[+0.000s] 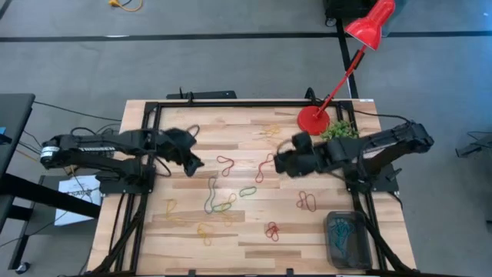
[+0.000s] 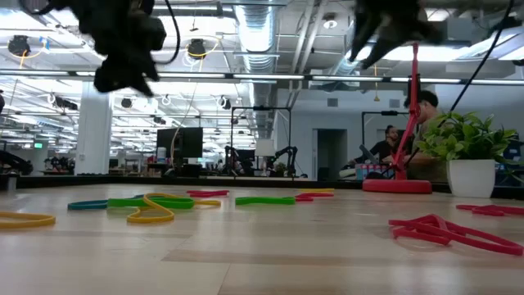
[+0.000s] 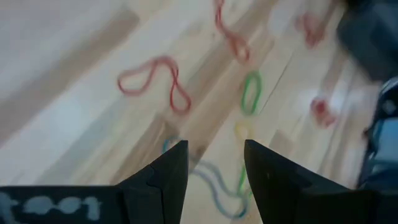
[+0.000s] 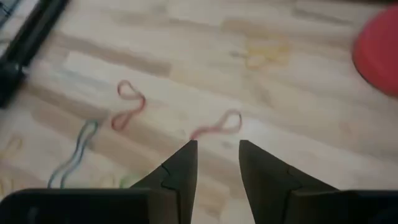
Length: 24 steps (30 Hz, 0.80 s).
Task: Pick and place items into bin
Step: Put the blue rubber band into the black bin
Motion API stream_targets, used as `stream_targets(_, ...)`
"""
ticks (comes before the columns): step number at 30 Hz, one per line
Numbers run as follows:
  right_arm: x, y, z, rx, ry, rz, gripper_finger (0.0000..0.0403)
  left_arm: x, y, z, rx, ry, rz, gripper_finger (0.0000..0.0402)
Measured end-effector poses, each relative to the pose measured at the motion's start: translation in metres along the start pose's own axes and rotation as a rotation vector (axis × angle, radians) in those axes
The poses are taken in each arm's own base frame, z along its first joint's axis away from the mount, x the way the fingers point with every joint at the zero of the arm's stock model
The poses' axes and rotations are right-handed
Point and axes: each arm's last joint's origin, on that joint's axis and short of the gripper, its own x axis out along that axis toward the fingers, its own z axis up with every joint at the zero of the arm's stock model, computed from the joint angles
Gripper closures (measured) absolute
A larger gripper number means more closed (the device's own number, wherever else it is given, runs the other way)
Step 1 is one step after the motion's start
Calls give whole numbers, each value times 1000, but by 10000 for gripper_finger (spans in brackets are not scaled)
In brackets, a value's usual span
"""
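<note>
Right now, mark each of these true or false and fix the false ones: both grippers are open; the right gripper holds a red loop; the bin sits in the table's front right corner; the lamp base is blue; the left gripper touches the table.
1. Both grippers are open. True: the left gripper and the right gripper each show a clear gap.
2. The right gripper holds a red loop. False: it is empty, above a red loop lying on the table.
3. The bin sits front right. True.
4. The lamp base is blue. False: red.
5. The left gripper touches the table. False: it hangs above it.
</note>
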Motion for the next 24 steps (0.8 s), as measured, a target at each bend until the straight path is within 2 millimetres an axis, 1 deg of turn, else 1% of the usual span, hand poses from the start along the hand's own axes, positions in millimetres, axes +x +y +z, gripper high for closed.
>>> stream_targets(2,7,2,14,-1,-35,29,292,11,1,-11,25,31,15,255)
stream_targets(7,20,7,47,-41,-141,116,292,43,0,-32,92,47,20,255)
stream_targets(9,23,8,56,-72,-160,151,292,52,1,-37,142,40,68,255)
stream_targets(11,25,9,63,-98,-170,185,292,61,2,-41,200,38,162,255)
stream_targets(14,28,8,70,-126,-170,203,292,73,3,-43,255,30,234,255)
stream_targets(19,30,5,74,-140,-166,200,292,101,-2,-46,319,56,199,255)
stream_targets(24,31,3,74,-145,-153,191,292,126,4,-57,332,146,246,255)
